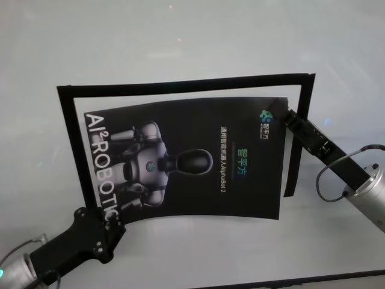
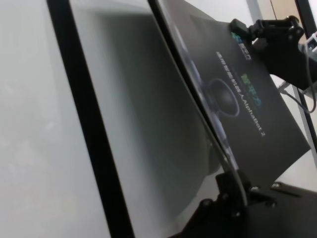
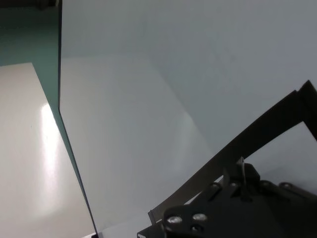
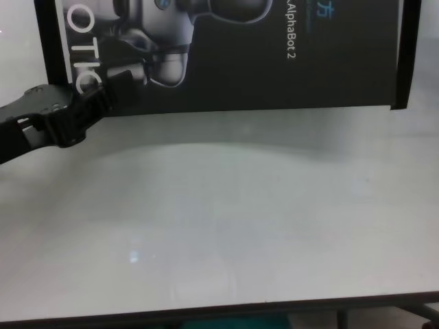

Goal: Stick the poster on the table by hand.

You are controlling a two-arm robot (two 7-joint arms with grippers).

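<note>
Table [image 1: 180, 253] pale grey | poster [image 1: 198, 159] long axis left-right | left hand [image 1: 114, 220], right hand [image 1: 287, 115] both pinching its corners

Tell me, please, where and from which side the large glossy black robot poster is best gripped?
Grip the large glossy black poster at opposite corners, coming in from outside its edges: it is a thin, bowing sheet. The left gripper pinches its near-left corner, the right gripper its far-right one.

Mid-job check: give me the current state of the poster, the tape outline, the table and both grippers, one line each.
poster: held off the table, bowed, pinched at two opposite corners.
black strip outline: flat on the table, framing the poster on three sides.
table: bare where the poster will go.
left gripper: jaws shut on the poster's near-left corner.
right gripper: jaws shut on the far-right corner.
</note>
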